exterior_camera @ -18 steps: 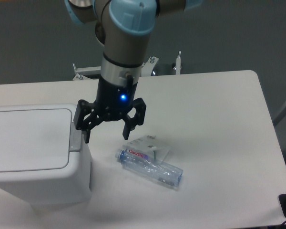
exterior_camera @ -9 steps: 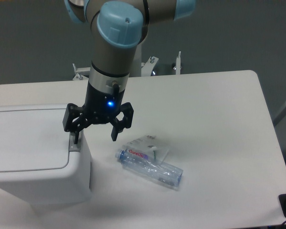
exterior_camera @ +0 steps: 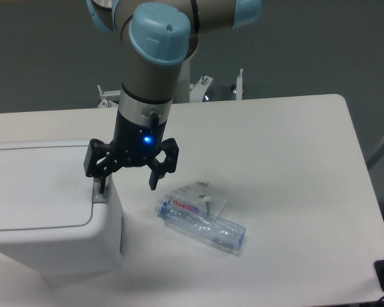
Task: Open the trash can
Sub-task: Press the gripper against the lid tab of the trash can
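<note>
The trash can (exterior_camera: 48,217) is a large white boxy bin at the left of the table, its flat lid (exterior_camera: 38,185) down. A small grey push-button tab (exterior_camera: 100,194) sits at the lid's right edge. My gripper (exterior_camera: 126,186) is open, fingers pointing down. Its left finger (exterior_camera: 100,184) stands right over the tab and seems to touch it; the right finger (exterior_camera: 153,180) hangs over the table beside the bin.
A crushed clear plastic bottle (exterior_camera: 201,224) with a red label lies on the white table (exterior_camera: 288,166) right of the bin, next to a small white packet (exterior_camera: 195,192). A metal bracket (exterior_camera: 109,97) stands at the table's far edge.
Over the last second the gripper moved left and slightly down, bringing its left finger onto the tab. In the last half second it has hardly moved. The lid stays down.
</note>
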